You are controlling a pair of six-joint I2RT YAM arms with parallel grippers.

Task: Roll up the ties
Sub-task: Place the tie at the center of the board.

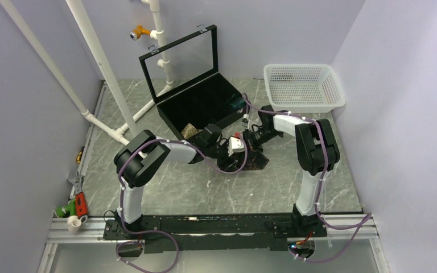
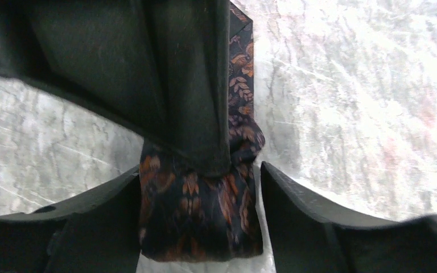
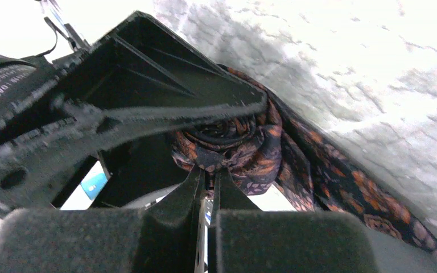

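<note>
- Right wrist view: the right pincer (image 3: pixel 207 185) is nipped tight on the core of the dark tie (image 3: pixel 236 151), which lies partly coiled on the surface (image 3: pixel 347 68) with its tail trailing flat.
- The left pincer (image 2: pixel 200 181) stands wide, flanking the coil.
- Risk: that thin pinch could slip and let the coil spring loose.

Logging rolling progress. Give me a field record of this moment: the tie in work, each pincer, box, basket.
tie in work: dark tie, orange leaf pattern, partly rolled, tail flat on the table
left pincer: one finger on each side of the roll; grip unclear
right pincer: nearly closed, pinching the roll's core
black box: lid open, tan tie inside
white basket: far right, apart from both arms
</note>
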